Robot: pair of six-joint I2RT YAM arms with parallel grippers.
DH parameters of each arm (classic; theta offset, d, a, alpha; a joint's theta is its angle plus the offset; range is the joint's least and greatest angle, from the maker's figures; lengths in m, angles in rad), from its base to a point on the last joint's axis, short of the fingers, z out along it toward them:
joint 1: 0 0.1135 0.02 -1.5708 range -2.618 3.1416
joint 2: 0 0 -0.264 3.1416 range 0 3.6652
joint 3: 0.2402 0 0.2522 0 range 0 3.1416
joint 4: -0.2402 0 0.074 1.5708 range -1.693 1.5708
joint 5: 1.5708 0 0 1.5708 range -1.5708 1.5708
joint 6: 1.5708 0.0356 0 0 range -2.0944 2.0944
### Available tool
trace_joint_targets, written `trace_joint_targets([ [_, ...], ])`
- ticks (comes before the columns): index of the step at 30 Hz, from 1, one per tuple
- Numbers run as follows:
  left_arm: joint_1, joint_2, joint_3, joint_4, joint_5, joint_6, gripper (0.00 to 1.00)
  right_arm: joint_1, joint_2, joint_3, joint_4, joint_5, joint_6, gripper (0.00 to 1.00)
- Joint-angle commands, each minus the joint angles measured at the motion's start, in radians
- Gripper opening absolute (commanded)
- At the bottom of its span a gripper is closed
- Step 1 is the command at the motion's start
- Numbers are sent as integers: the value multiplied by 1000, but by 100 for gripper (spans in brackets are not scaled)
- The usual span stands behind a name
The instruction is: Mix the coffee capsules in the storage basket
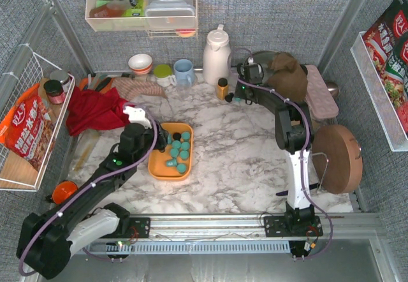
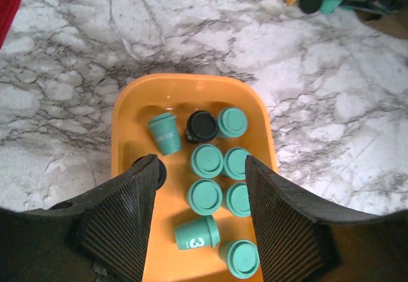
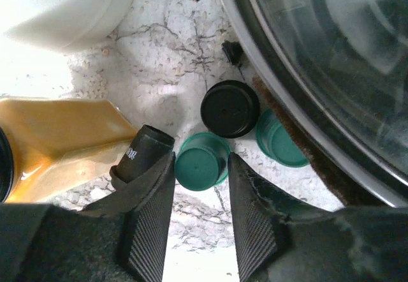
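Capsules, teal and black, sit in the orange basket on the near left; the left gripper hangs spread over them. Farther back, the right gripper straddles a loose teal pod, jaws apart; centre it before pinching.

Open marble lies right of the basket; capsules crowd its floor.

Top view: high off the 6 o'clock edge of the table, looking down on all of it. Left wrist: close, straight down on storage basket, which top view shows at 8 o'clock. Right wrist: very close, 1 o'clock.
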Motion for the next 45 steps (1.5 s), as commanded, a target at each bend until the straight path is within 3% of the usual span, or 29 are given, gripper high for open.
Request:
trace_joint_targets([
  [1, -1, -54, -15, 55, 33, 10, 65, 2, 10, 34, -46, 29, -30, 43],
  [6, 0, -67, -26, 48, 50, 11, 65, 4, 18, 56, -74, 39, -57, 41],
  [10, -1, -59, -32, 54, 69, 7, 65, 5, -9, 42, -93, 39, -93, 31],
  [18, -1, -35, -35, 111, 159, 48, 65, 16, -225, -181, -39, 29, -162, 17],
  [22, -4, -32, -88, 267, 255, 121, 65, 39, -410, -364, -12, -10, -171, 16],
  [27, -26, -12, -207, 639, 381, 253, 67, 110, -685, -591, 9, -70, -139, 16],
  [33, -69, 168, -178, 884, 449, 382, 75, 248, -986, -743, 20, -83, -66, 16],
  [40, -162, 418, -135, 1207, 526, 501, 76, 367, -1136, -808, 21, -76, -18, 16],
  [45, -228, 538, -70, 1305, 511, 540, 76, 401, -1168, -826, 26, -104, 1, 16],
])
